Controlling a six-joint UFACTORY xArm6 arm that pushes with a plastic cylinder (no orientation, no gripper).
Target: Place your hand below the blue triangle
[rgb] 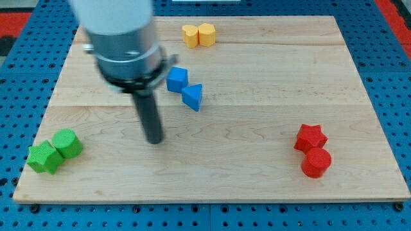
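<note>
The blue triangle (192, 97) lies on the wooden board (257, 167) a little above the middle, touching a blue cube (177, 79) at its upper left. My tip (155, 140) rests on the board below and to the left of the blue triangle, apart from it. The rod rises to the grey arm body at the view's top left.
Two yellow blocks (198, 34) sit together at the board's top edge. A red star (311, 137) and a red cylinder (316, 162) sit at the lower right. Two green blocks (55, 150) sit at the lower left corner. Blue pegboard surrounds the board.
</note>
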